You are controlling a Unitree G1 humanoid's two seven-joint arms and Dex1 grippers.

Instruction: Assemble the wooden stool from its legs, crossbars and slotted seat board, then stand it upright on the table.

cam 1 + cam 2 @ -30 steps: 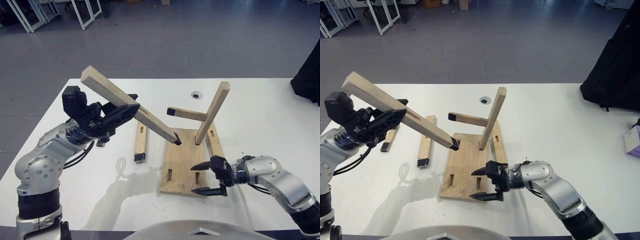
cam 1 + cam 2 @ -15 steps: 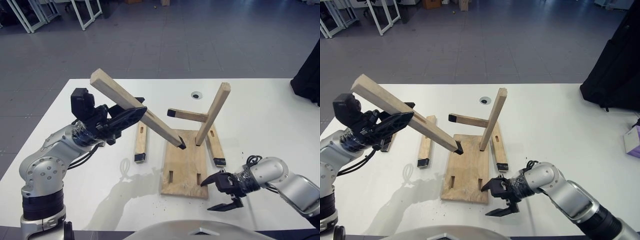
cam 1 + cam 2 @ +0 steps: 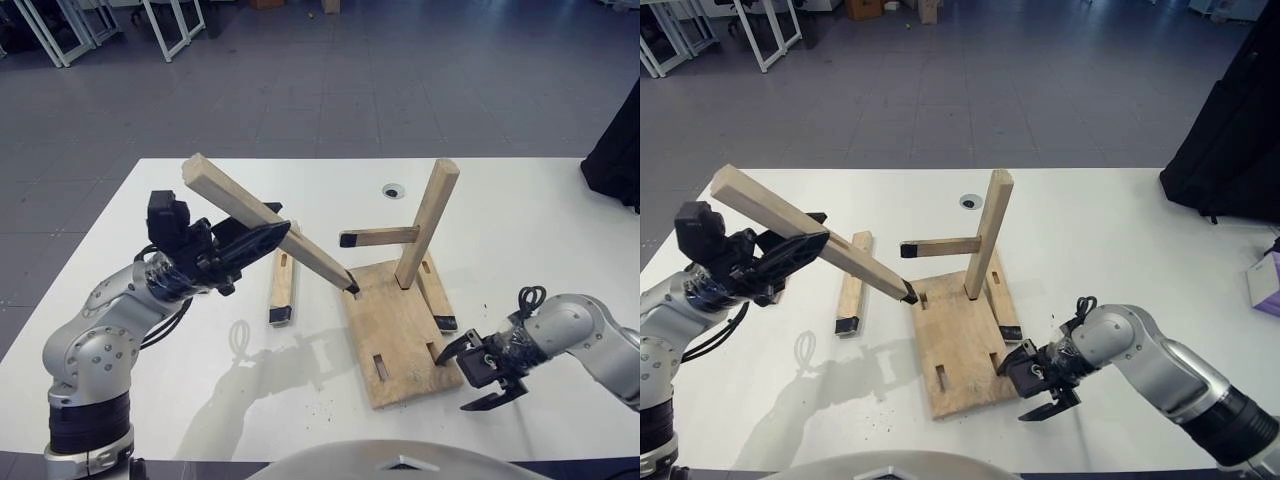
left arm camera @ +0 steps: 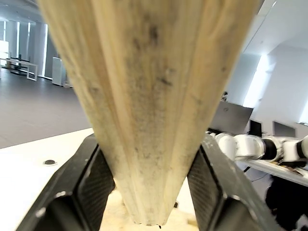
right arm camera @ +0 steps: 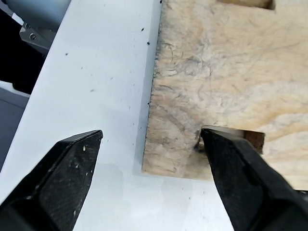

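Left fingers [image 4: 82, 192] clamped, raised; right fingers [image 5: 67, 180] spread, low

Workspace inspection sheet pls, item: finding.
Surface: white table, grommet hole.
Job's things: board flat; standing leg in it, crossbar attached; loose leg left of it, second loose leg by its right edge.
Clutter: dark specks.
Grippers: left gripper shut on tilted held leg, tip at board; right gripper open at board's near corner.
Cables: black loops at both arms.
Surroundings: grey floor, table frames.
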